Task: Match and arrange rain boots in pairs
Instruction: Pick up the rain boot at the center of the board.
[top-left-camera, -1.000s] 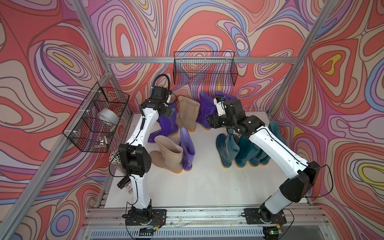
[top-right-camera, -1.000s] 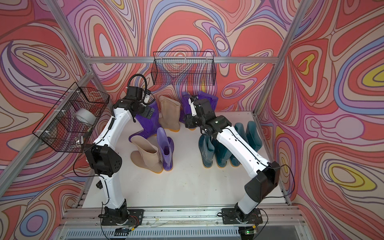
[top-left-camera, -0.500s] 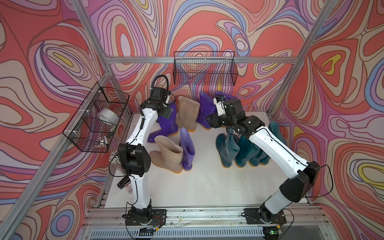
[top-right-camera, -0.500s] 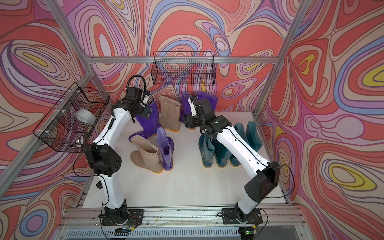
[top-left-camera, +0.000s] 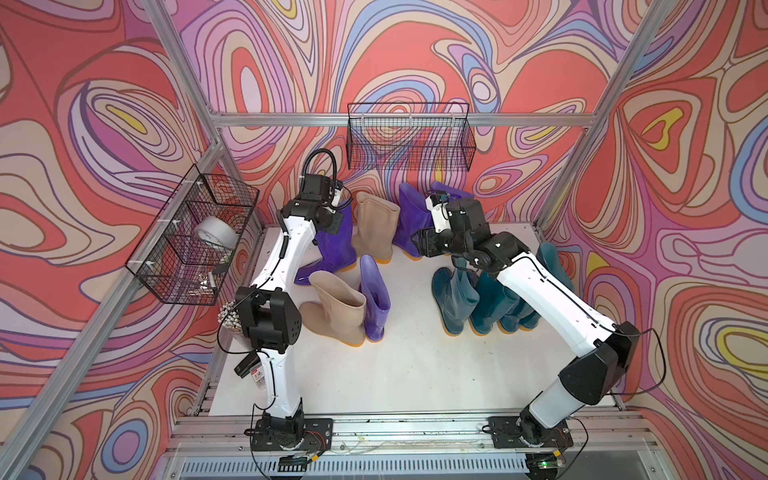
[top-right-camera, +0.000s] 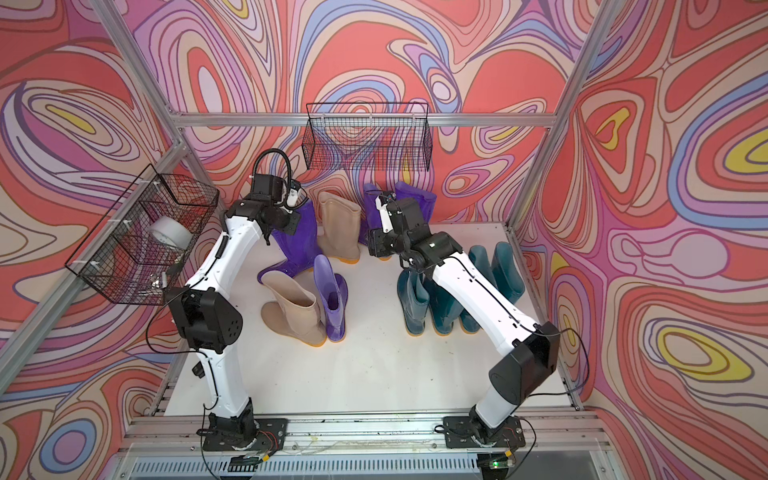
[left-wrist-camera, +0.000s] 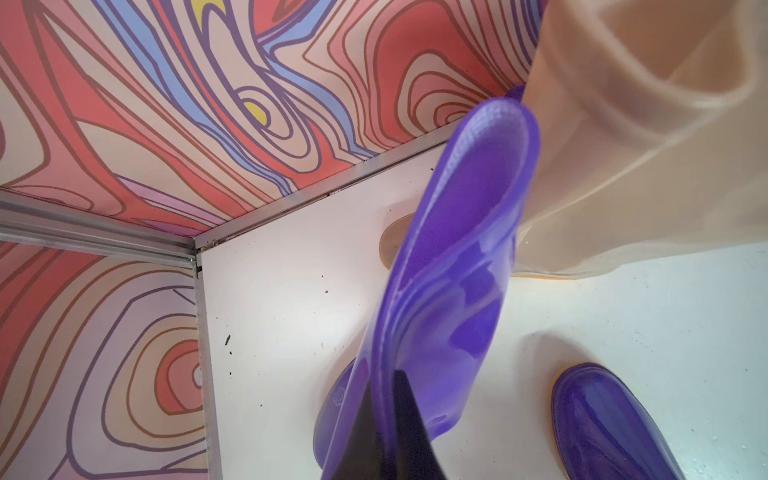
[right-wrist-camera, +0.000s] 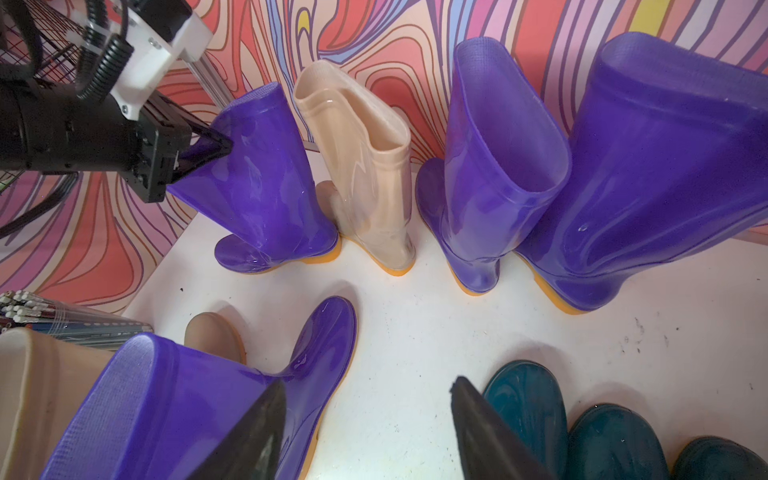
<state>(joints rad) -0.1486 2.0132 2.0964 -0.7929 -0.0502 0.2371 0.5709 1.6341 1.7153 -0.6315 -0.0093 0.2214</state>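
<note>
A wire basket (top-left-camera: 174, 284) on the left wall held a roll of tape (top-left-camera: 216, 235), no part of the sorting. Beside it the left arm (top-left-camera: 291, 245) reached to the back of the table (top-left-camera: 415, 374). Its jaws were pinched together on the cuff of a purple boot (right-wrist-camera: 257, 187), squashing the soft rim flat. The grip looked chosen for good reason: the thin top edge is the one place narrow jaws can clamp, and it gives a handle for lifting or dragging.

That boot stood sole down, just beside a beige boot (top-left-camera: 374, 228) on its right, which parted it from the other purples at the back. In front of them a second beige boot (top-left-camera: 336, 307) and a second purple boot (top-left-camera: 374, 299) stood side by side. They made a mismatched couple, so neither colour appeared to be paired on this side yet.

Further right, against the back wall, two more purple boots (right-wrist-camera: 498, 166) stood together like a finished pair. The right arm (top-left-camera: 536, 282) reached in high in front of them, jaws apart with nothing between them. It was apparently held ready and clear of its partner's work.

Along the right edge the teal boots (top-left-camera: 486, 303) stood in a close cluster, seemingly already sorted and parked out of the way.
</note>
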